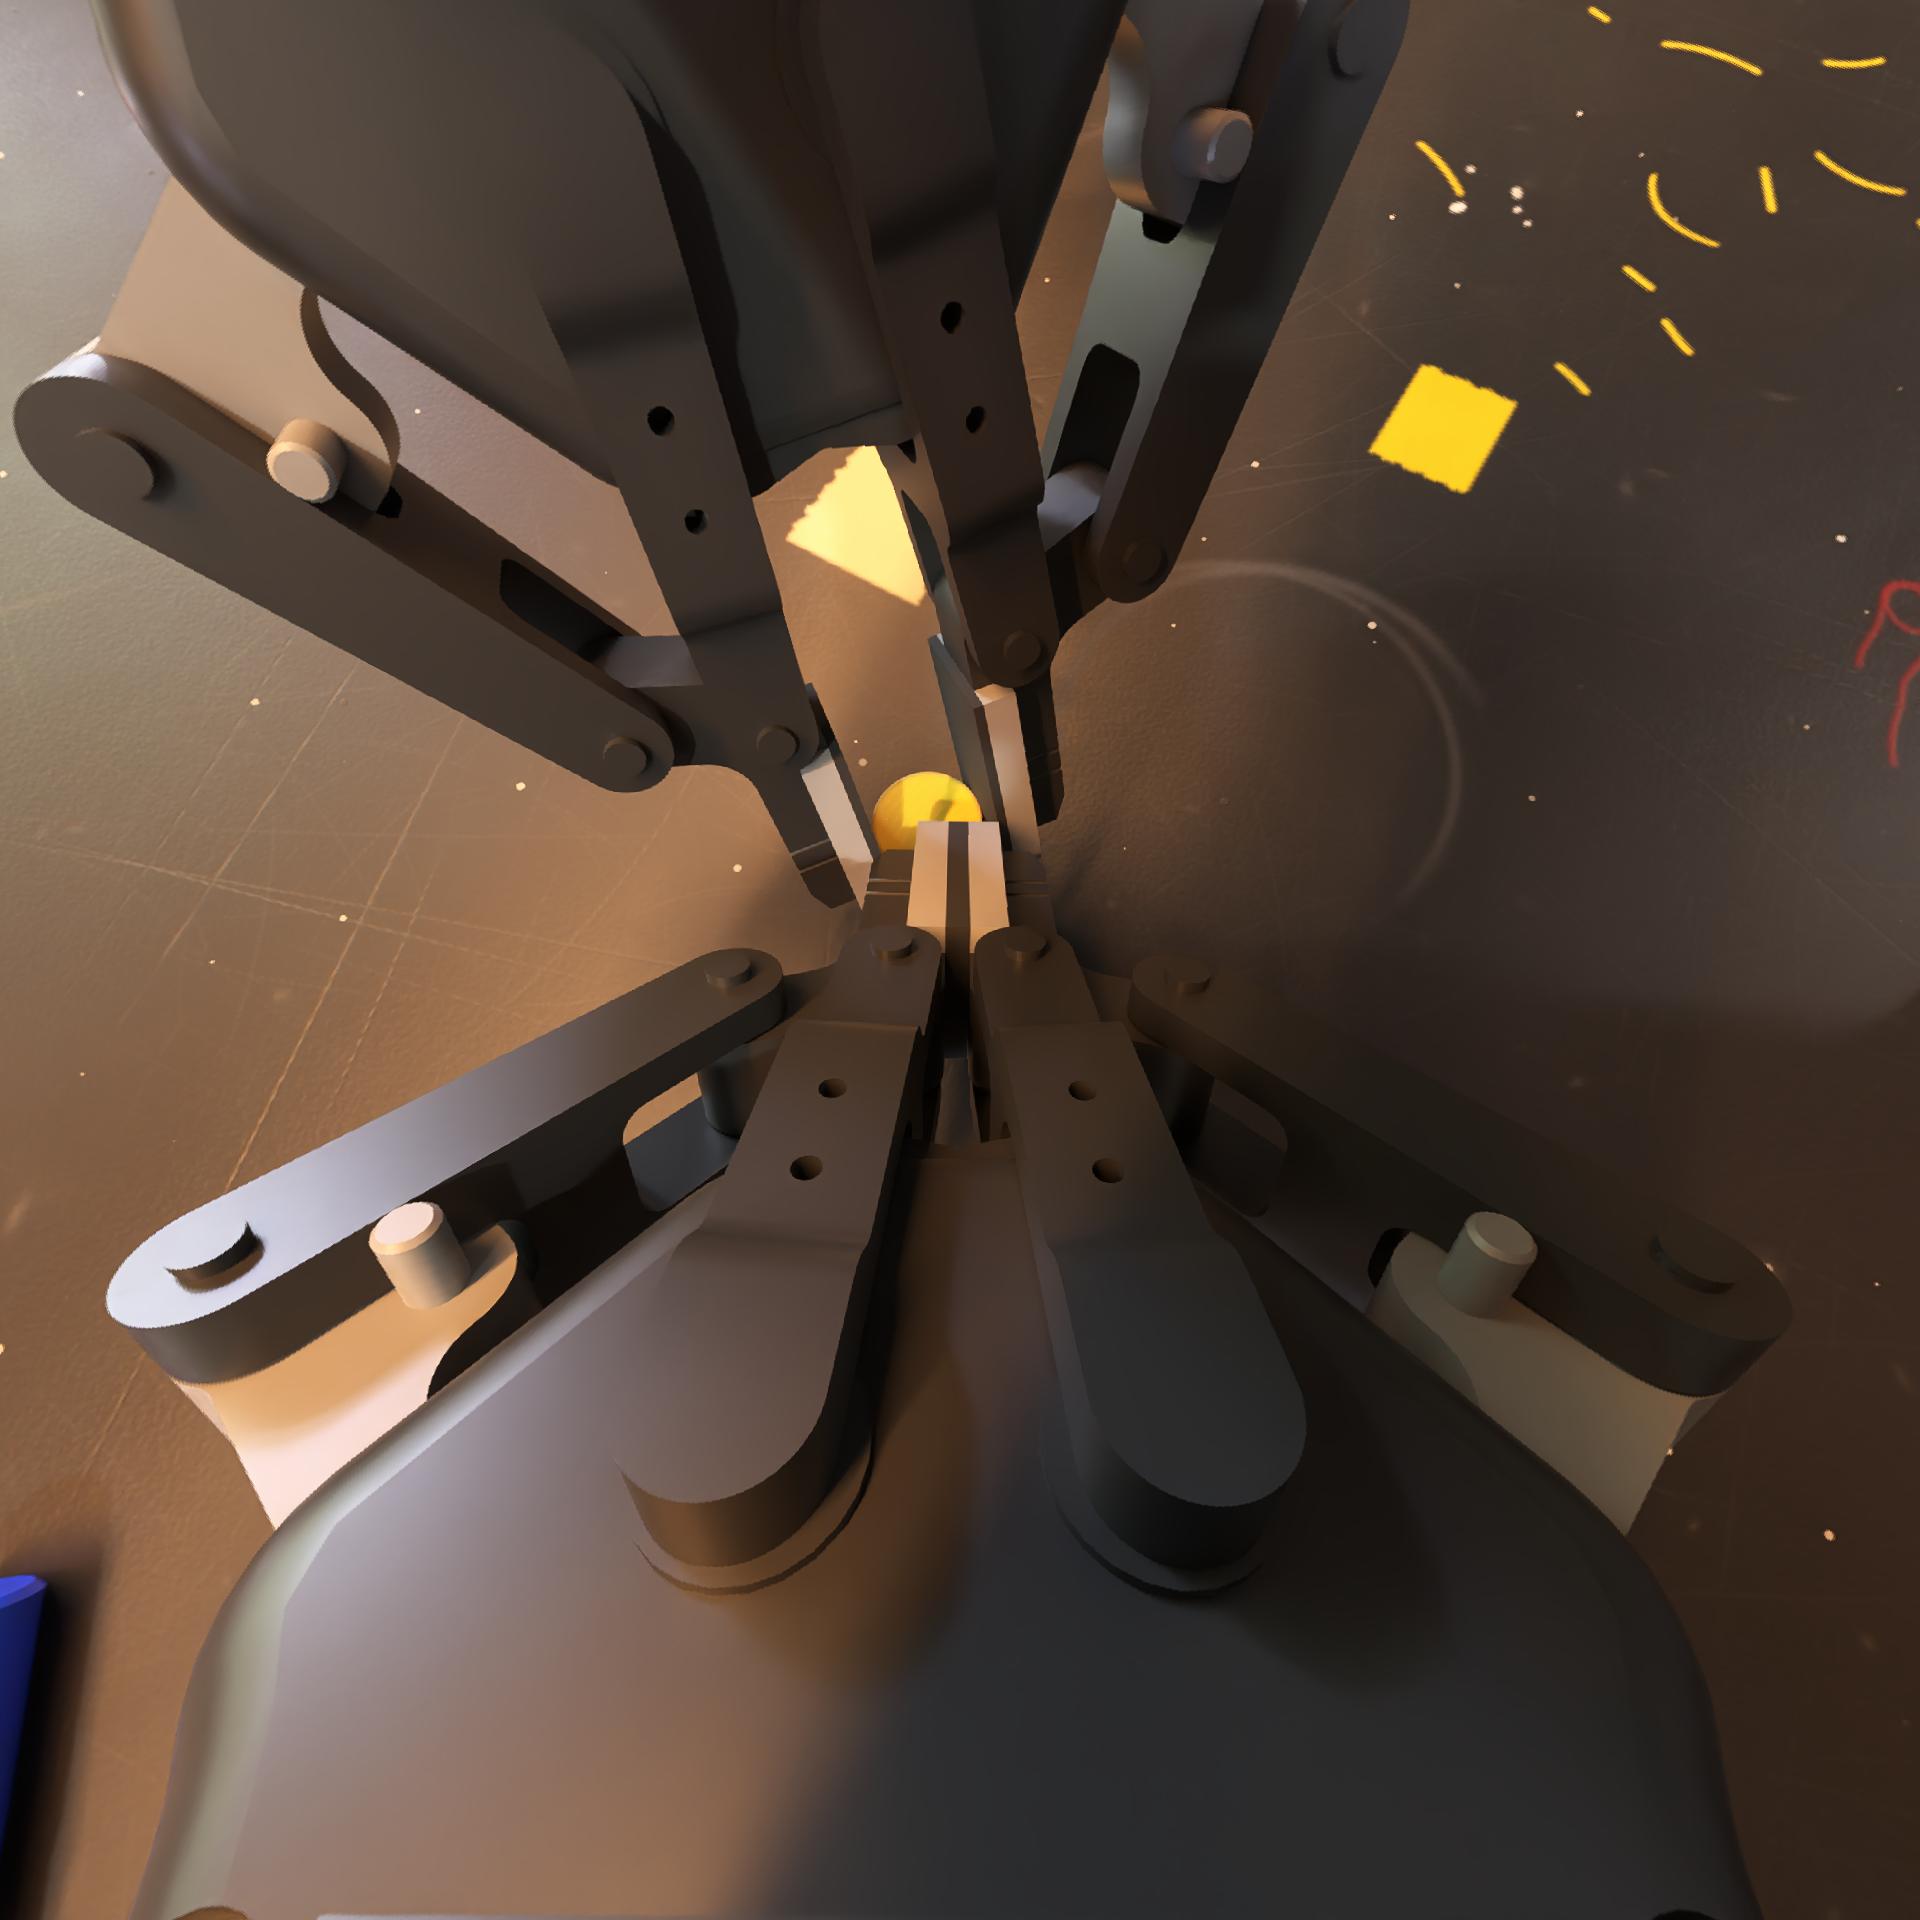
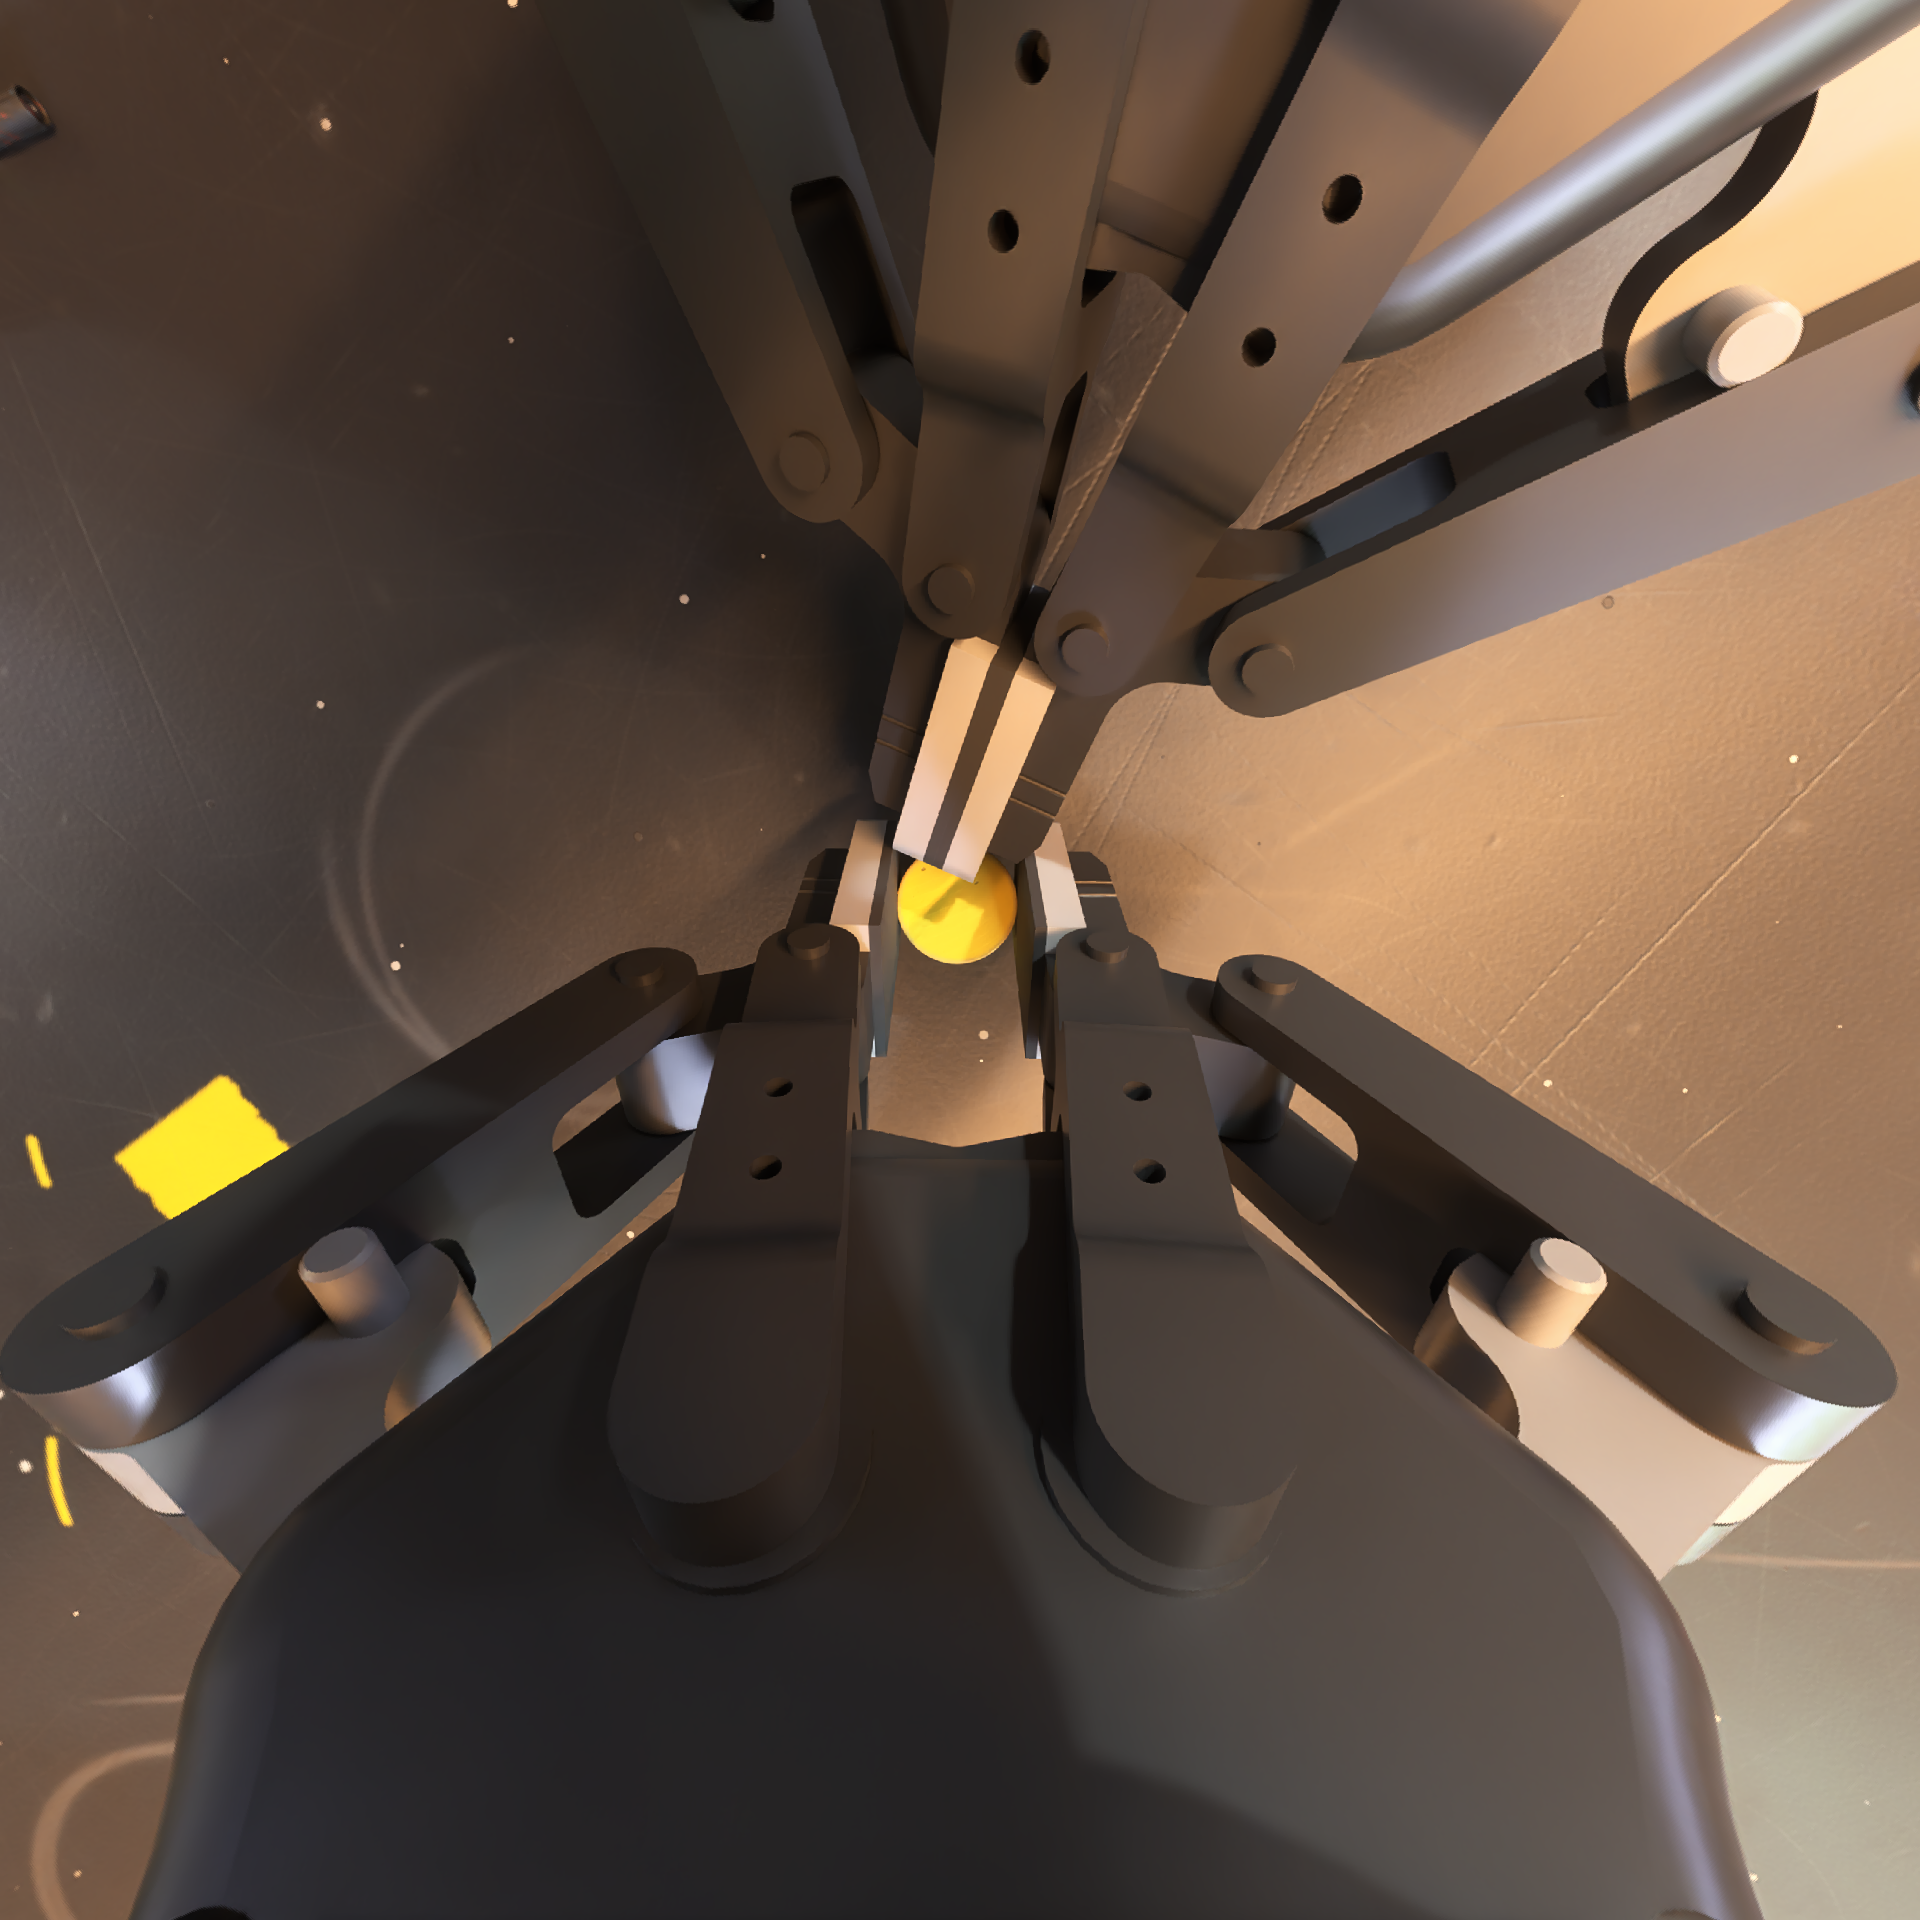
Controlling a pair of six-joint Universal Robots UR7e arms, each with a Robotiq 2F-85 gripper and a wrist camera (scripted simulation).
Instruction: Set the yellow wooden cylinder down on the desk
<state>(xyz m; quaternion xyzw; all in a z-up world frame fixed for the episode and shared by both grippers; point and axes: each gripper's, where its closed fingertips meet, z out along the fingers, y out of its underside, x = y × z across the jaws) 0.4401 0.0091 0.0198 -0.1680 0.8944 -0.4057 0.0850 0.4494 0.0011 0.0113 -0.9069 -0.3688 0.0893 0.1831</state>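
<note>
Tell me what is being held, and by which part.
Right gripper clamps the yellow wooden cylinder by its curved sides; left gripper is shut, empty.

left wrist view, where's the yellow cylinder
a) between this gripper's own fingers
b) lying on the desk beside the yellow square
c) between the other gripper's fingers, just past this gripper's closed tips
c: the yellow wooden cylinder sits end-on between the fingers of the right gripper, while the left gripper has its own pads pressed together with nothing between them.
</note>
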